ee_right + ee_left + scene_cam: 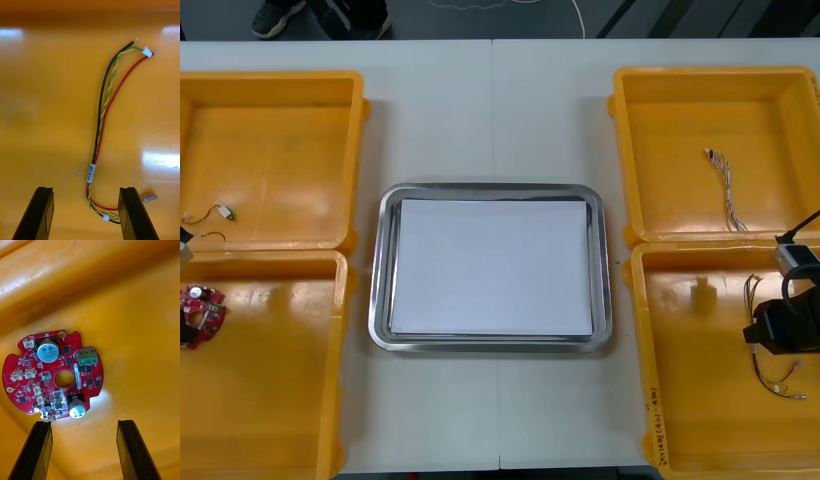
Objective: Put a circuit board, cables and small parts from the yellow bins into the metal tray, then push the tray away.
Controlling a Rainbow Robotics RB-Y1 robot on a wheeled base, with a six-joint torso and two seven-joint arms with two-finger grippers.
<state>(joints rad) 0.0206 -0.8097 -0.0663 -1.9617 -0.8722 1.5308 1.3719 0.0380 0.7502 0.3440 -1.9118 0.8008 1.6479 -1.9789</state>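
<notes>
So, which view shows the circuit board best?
Left wrist view: the circuit board lies face up beyond the open left gripper. Front view catches it at its left edge; right wrist view faces a cable.

Left hand (84,423) and right hand (86,189), each with fingers wide apart.

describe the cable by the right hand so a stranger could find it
On the robot's right side of the table, take the nearer yellow bin. Its one cable lies under the open right hand. It has black, red and yellow strands bound by a white label; the far bin holds a pale cable.
</notes>
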